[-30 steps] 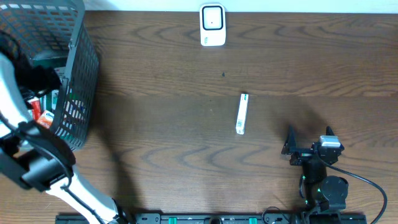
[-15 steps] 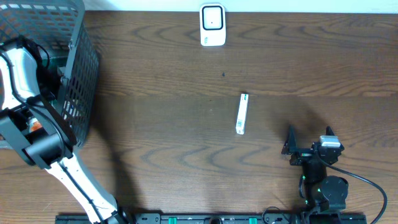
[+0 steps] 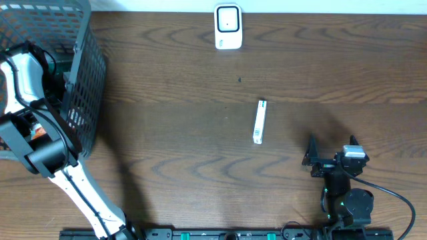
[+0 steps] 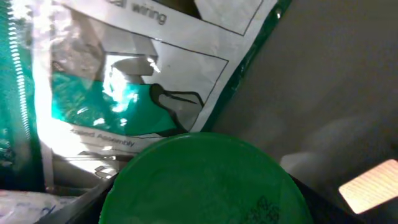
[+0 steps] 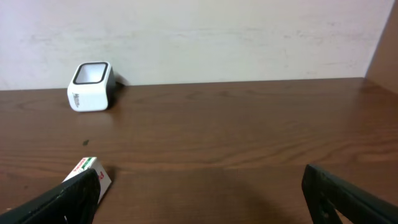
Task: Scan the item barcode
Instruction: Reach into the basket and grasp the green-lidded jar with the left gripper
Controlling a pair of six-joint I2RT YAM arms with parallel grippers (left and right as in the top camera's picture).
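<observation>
On the dark brown wooden worktop [image 3: 167, 80]: a slim white box with a green end [image 3: 259, 122] lies flat near the middle. Nothing is touching it.
Small white scanner with a dark window [image 3: 227, 27]: it stands at the far edge of the worktop. It is well apart from the slim white box and a little to its left.
Grey mesh basket [image 3: 87, 73]: it sits at the far left corner of the worktop. The white left arm [image 3: 20, 73] goes down into it.
Left end effector [image 4: 199, 202]: it reaches into the grey mesh basket, so the view from above does not show its fingertips. The left wrist view shows only dark bits of its fingers at the two bottom corners. It is partly open, but I cannot tell if it has hold of anything.
Round green lid [image 4: 205, 180]: it sits very close between those dark finger bits and fills the bottom of the left wrist view. I cannot tell if the fingers touch it.
Shiny white and green packet with black writing [image 4: 124, 81]: it lies right behind the round green lid.
Right end effector [image 3: 331, 143]: it is held well above the near right of the worktop. Its fingers are spread wide with nothing between them. The slim white box is ahead of it and to its left, not touching.
</observation>
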